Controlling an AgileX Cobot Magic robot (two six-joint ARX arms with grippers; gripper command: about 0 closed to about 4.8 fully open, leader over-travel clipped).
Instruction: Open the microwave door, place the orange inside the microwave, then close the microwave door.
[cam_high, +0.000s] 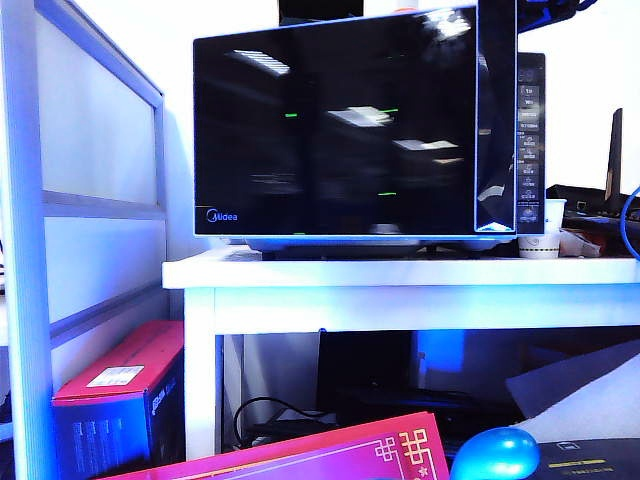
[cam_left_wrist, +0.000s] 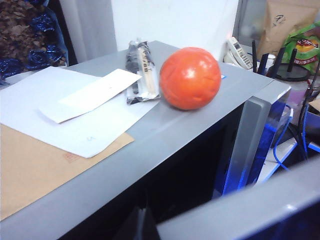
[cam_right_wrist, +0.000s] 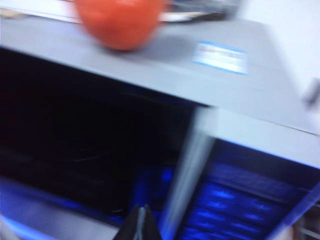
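Microwave (cam_high: 370, 130) first: in the exterior view it fills the upper middle, standing on a white counter (cam_high: 400, 275), its glossy black microwave door (cam_high: 335, 125) facing the camera with the Midea logo at the door's seven o'clock corner and the button panel (cam_high: 530, 140) along its three o'clock side. That view shows only dark parts of the arms at the top, and of the orange at most a sliver above the top edge. Both wrist views look down on the grey top of the microwave (cam_left_wrist: 165, 145), where the orange (cam_left_wrist: 190, 78) sits, shiny and round. In the left wrist view, white sheets of paper (cam_left_wrist: 65, 110) and a small wrapped packet (cam_left_wrist: 141, 72) lie on that top, the packet just beside the orange. The door's silver edge (cam_left_wrist: 250, 140) stands away from the dark cavity there, so the door looks partly open. The right wrist view is blurred; the orange (cam_right_wrist: 120, 22) shows at its rim. The right hand (cam_right_wrist: 141, 225) has its fingertips pressed together, pinching nothing. The left hand (cam_left_wrist: 140, 225) shows only as a dark tip, so I cannot tell its opening.
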